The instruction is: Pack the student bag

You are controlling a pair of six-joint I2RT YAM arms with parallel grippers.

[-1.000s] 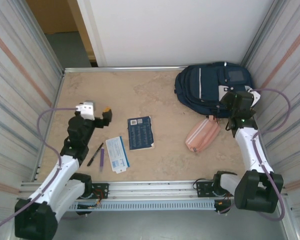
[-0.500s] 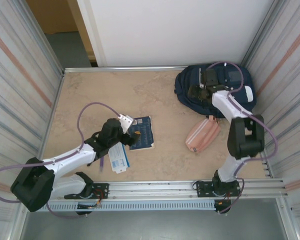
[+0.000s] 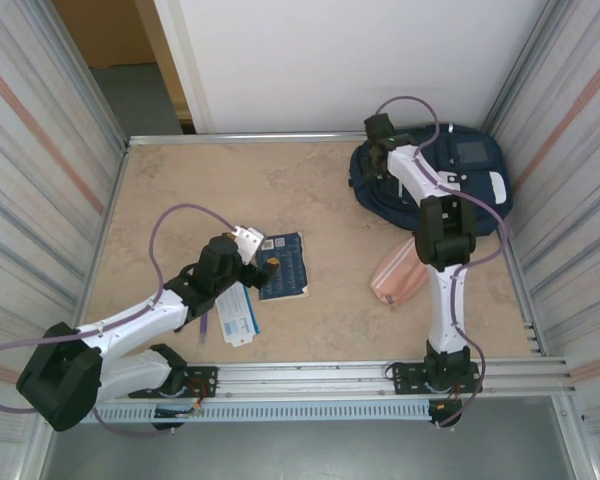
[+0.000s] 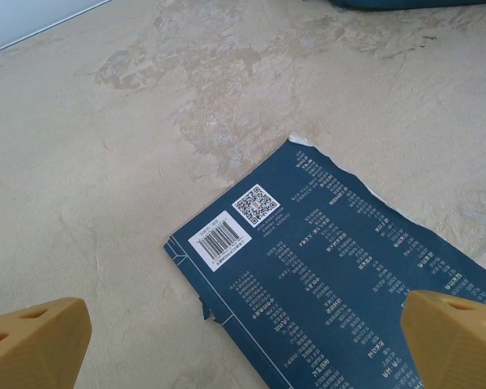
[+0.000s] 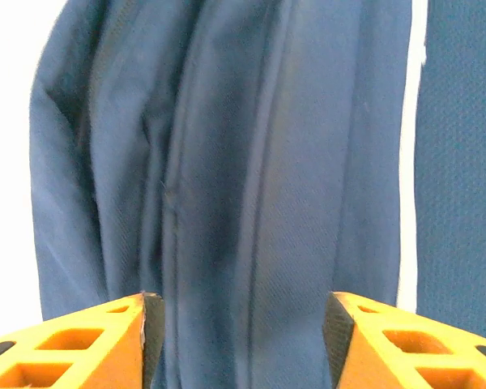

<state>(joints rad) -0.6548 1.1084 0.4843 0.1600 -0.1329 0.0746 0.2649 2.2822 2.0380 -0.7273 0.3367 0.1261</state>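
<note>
**Bag in the far right corner, both arms out over the desk**

So here's where we're at. The student bag (image 3: 475, 195) is lying flat in the far right corner of the desk (image 3: 180, 190), right up by the side wall. It's navy, with white stripes and a grey square patch facing up.

The right arm (image 3: 442, 290) is stretched way out across the bag, with its wrist over the bag's far left edge. In the right wrist view, the right fingers (image 5: 89, 340) sit partway apart, and the bag's blue fabric (image 5: 227, 162) runs in folds right in front of them. One ridge of cloth lines up with the gap. We honestly can't tell if they're squeezing that cloth or just hanging over it.

The left fingers (image 4: 32, 340) are spread wide with nothing between them, hovering above the far left part of a dark blue booklet (image 4: 340, 284). It lies flat near the middle of the desk, with its barcode and QR code face up. From above we can see one orange tip (image 3: 271, 265) over the booklet's left edge.

Other stuff on the desk:
- A pink pouch (image 3: 400, 275) just in front of the bag, partly under the right arm.
- A white card (image 3: 237, 310) beside the booklet, on its near left.
- A purple pen (image 3: 203, 322) next to the card, tucked by the left arm.
</note>
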